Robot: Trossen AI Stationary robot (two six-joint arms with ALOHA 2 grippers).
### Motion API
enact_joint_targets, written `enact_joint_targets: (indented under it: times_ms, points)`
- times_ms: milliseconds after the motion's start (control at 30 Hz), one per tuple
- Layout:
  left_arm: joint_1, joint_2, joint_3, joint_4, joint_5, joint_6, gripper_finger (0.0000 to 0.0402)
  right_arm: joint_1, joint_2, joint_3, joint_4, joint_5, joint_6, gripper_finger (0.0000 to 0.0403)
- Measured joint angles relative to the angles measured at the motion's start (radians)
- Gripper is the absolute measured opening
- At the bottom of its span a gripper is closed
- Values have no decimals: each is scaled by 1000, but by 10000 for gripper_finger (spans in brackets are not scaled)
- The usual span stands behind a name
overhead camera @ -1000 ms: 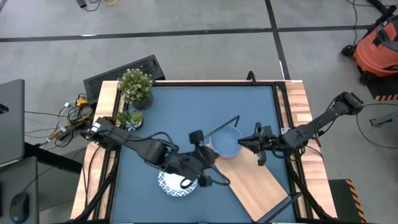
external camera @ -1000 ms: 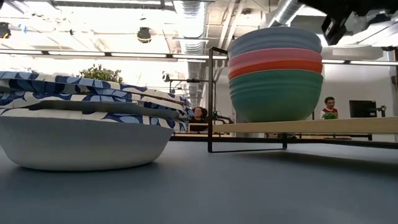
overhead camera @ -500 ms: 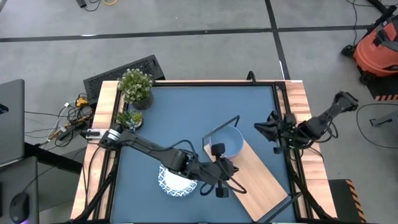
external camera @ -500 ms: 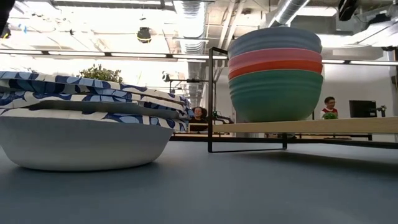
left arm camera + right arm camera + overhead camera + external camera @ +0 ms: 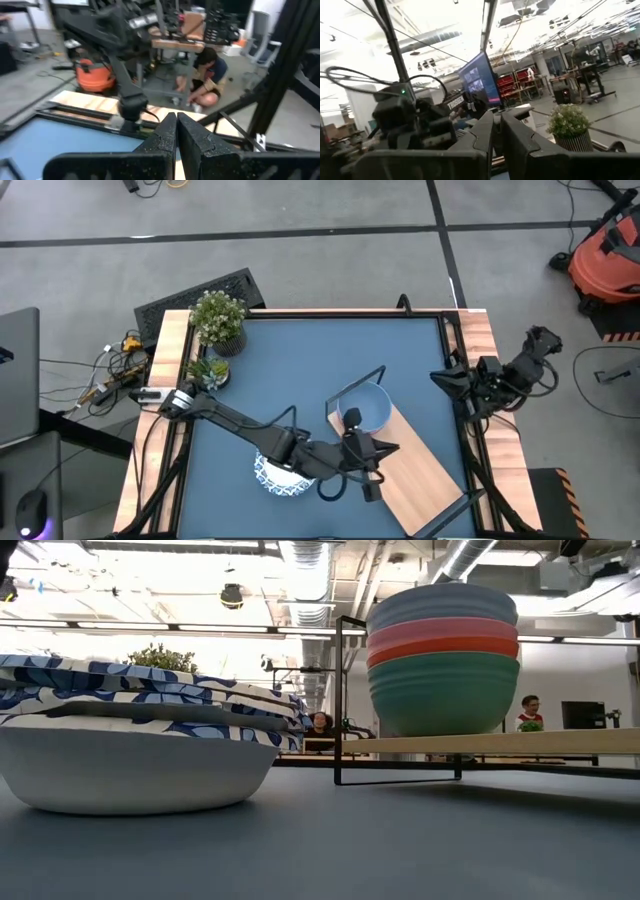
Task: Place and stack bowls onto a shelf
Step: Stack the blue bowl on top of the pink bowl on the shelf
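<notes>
Left hand (image 5: 385,448) shut above shelf (image 5: 420,470) | right hand (image 5: 437,376) raised at table edge

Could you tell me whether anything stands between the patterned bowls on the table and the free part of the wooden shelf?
Yes. In the high view the left arm reaches across the patterned bowls, and its shut left gripper sits at the near edge of the shelf. The stack of plain bowls fills the framed end only.

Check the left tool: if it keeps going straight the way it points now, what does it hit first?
Probably nothing on the table. The left tool, shut, hangs over the wooden shelf beside the stacked bowls and points toward the right table edge. Its wrist view looks out level, so height is unclear; the right arm's base lies roughly ahead.
</notes>
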Motion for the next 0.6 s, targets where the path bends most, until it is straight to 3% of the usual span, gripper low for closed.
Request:
enact_joint_targets:
  times_ms: [100, 333, 500, 600]
  points:
    - [-12, -15, 0, 8, -36, 11, 0, 19, -24, 0, -29, 3, -1, 63]
    - [-35, -15, 0, 123, 11, 17, 0, 50, -40, 0, -105, 88, 5, 63]
    - [-41, -13, 0, 289, 207, 40, 0, 56, -40, 0, -106, 104, 14, 63]
    - [-29, -56, 0, 239, 353, 99, 0, 56, -40, 0, -106, 106, 20, 63]
